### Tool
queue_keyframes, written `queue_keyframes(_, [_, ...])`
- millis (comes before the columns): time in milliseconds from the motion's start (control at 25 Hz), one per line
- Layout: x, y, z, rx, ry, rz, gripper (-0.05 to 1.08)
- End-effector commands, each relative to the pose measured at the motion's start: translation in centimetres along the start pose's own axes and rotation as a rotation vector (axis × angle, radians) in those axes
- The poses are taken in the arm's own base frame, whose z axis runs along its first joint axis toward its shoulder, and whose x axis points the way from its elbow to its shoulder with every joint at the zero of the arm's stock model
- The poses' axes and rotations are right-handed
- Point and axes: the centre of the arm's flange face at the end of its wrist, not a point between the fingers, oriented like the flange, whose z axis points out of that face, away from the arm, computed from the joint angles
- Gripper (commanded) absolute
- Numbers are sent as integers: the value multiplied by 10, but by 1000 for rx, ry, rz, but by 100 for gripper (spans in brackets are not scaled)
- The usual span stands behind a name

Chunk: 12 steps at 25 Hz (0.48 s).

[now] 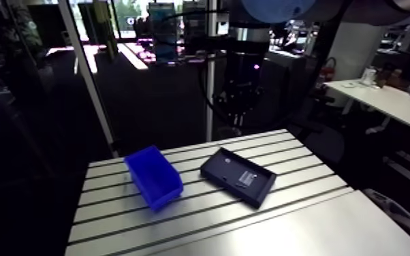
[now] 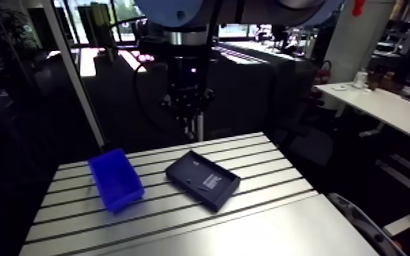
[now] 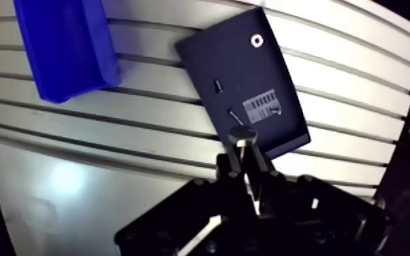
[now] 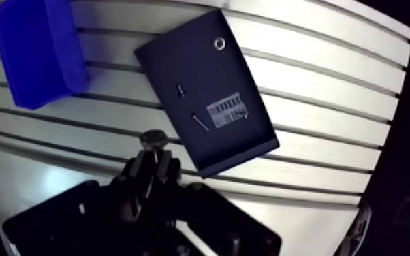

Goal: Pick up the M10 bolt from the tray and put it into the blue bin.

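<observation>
Bolt point(image 3: 243, 134) clamped between the gripper's point(image 3: 243, 155) closed fingers, its head jutting past the fingertips, held high above the bench point(image 3: 357, 88). Below, a black tray point(image 3: 208, 61) lies mid-bench holding a screw point(image 3: 217, 86), a pin point(image 3: 235, 116), a washer point(image 3: 256, 40) and a label point(image 3: 263, 107). The blue bin point(image 3: 65, 48) sits apart, nearer the bench's left edge.
</observation>
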Motion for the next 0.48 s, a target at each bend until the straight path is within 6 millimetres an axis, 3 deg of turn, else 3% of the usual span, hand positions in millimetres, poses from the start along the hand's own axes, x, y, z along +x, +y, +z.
queue_keyframes(40, [13,-24,-35,-3,32,-328,104])
queue_keyframes(120, [24,-36,-43,27,74,-440,105])
queue_keyframes(320, [44,-35,-23,72,45,-701,105])
queue_keyframes(480, [60,-45,-21,76,9,-923,106])
